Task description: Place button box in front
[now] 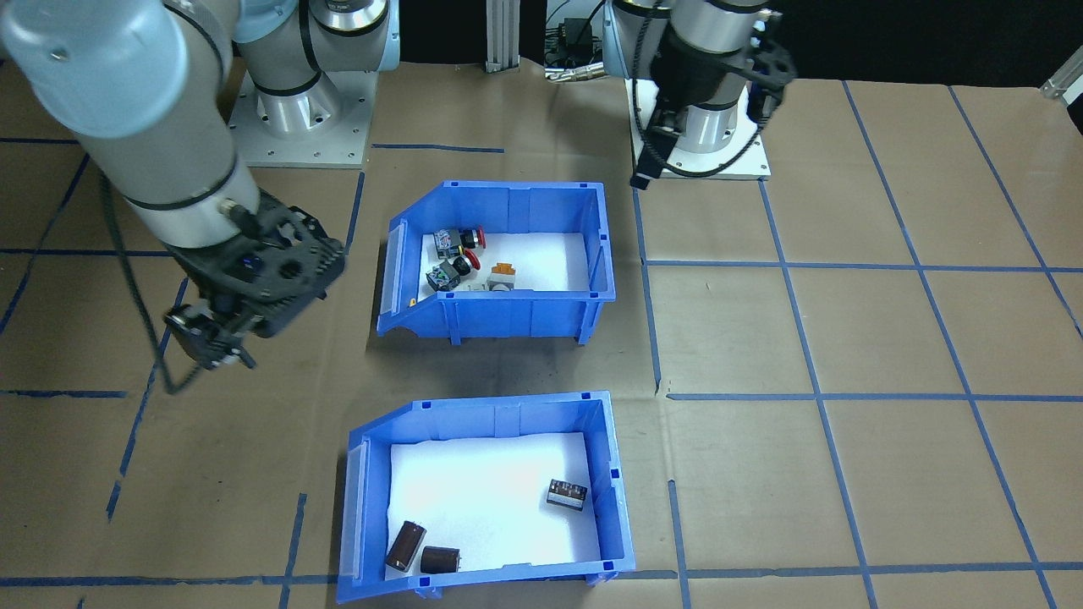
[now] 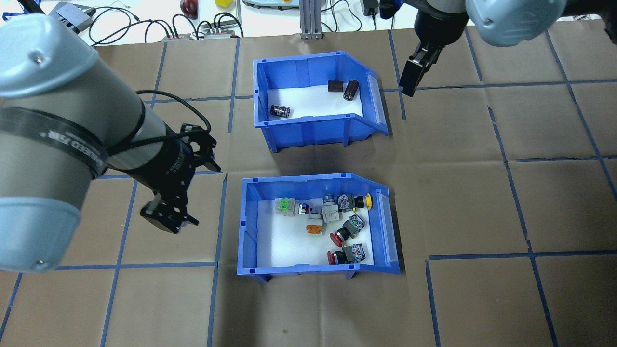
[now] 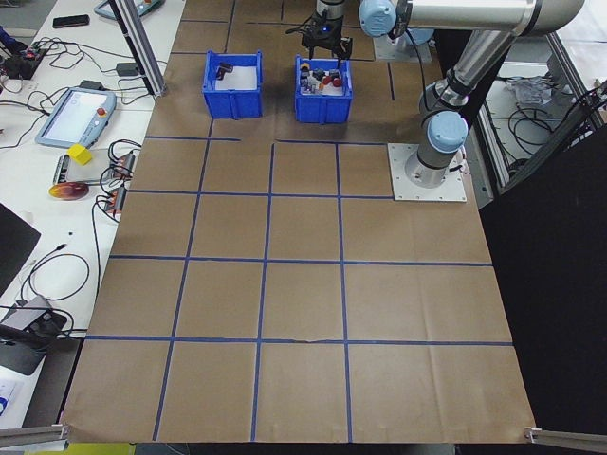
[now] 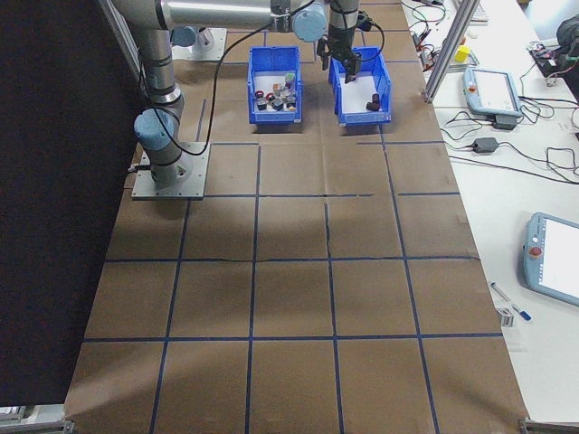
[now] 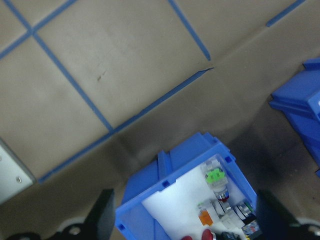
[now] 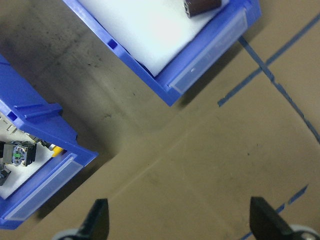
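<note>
second blue bin (image 2: 318, 130) holds dark cylinders (image 2: 350, 89); brown table cover (image 2: 482, 202), blue tape grid.

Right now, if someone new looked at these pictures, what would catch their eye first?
Two matching blue bins on the brown table: the button box, nearer the robot, holds switches with bright caps, and the other bin beyond it holds dark cylinders. The left end effector hovers beside the button box, and the right end effector beside the far bin.
</note>
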